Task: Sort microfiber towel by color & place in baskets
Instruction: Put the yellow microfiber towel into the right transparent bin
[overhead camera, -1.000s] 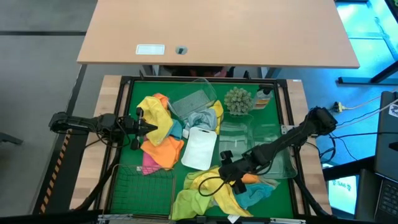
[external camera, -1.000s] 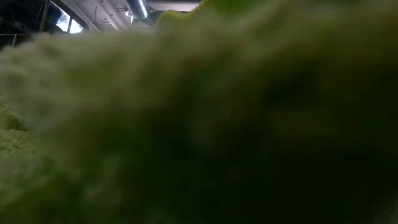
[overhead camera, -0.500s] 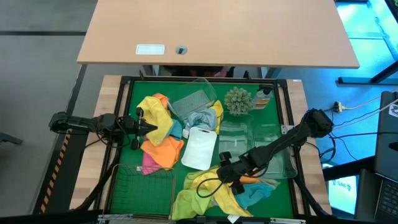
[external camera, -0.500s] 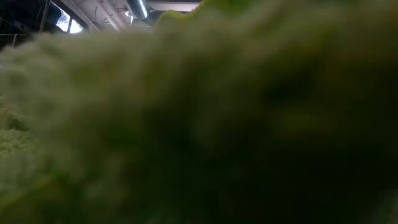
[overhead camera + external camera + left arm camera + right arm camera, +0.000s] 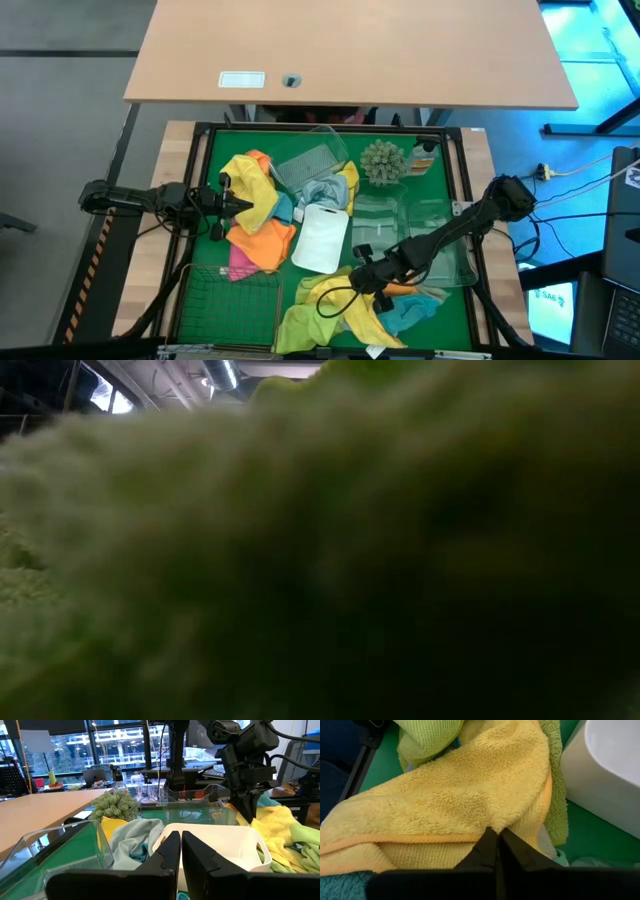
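In the near pile a yellow microfiber towel [image 5: 335, 290] [image 5: 470, 795] lies on lime green towels [image 5: 300, 320] [image 5: 427, 735], beside teal [image 5: 410, 310] and orange [image 5: 405, 288] ones. My right gripper [image 5: 352, 287] [image 5: 496, 836] is down on the yellow towel, shut on it. My left gripper [image 5: 243, 203] [image 5: 176, 842] stands shut, with nothing between its fingers, at the edge of the left pile of yellow [image 5: 250, 175], orange [image 5: 262, 240] and pink [image 5: 240, 262] towels. A lime green towel [image 5: 320, 560] fills the low view. My right gripper pinches a small raised fold of the yellow towel [image 5: 492, 822] between its two fingertips. The fingers come slanting down from the table's right side. The rest of the towel lies slack on the pile beneath it.
A white tray [image 5: 320, 238] [image 5: 215, 840] sits mid-table, clear tubs [image 5: 420, 235] to its right and another tipped at the back [image 5: 310, 160]. A dark wire basket [image 5: 230, 300] stands near left. A spiky plant [image 5: 382, 160] and a brown bottle [image 5: 425, 155] stand at the back.
My right gripper has sunk a little onto the near pile and has shut on the yellow towel, which lies where it did.
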Motion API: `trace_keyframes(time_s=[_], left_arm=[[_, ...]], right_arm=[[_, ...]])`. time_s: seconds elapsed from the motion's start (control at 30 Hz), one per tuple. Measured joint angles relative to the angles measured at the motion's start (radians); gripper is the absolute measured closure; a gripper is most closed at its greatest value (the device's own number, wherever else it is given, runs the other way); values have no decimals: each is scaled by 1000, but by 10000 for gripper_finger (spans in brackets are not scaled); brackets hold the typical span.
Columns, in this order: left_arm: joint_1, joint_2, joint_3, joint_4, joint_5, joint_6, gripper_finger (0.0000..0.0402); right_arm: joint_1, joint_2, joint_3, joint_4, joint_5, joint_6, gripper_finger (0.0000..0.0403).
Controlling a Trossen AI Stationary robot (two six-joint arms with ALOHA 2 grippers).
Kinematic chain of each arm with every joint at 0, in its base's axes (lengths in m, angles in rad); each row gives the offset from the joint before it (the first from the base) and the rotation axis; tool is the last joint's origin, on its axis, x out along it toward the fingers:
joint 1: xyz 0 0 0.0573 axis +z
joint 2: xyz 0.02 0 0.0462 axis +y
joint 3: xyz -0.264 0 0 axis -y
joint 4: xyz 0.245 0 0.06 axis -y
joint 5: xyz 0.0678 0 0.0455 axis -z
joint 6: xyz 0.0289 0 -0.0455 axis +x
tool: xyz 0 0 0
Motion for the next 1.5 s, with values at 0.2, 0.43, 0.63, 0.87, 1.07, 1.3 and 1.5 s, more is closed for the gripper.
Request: trace_keyframes(time_s=[0.2,0.43,0.63,0.87,1.07,1.3,1.5], left_arm=[[0,0,0,0,0,0,388],[0,0,0,0,0,0,388],[0,0,0,-1,0,0,388],[0,0,0,-2,-2,0,388],[0,0,0,-2,-2,0,388],[0,0,0,-1,-2,0,388],[0,0,0,-1,-2,0,388]], right_arm=[[0,-8,50,-31,1,1,393],[0,-56,191,-175,26,-9,393],[0,-133,329,-310,45,-28,397],[0,-232,449,-525,95,-13,399],[0,-340,492,-707,199,81,401],[0,-478,492,-850,226,217,401],[0,-595,492,-1012,209,414,401]])
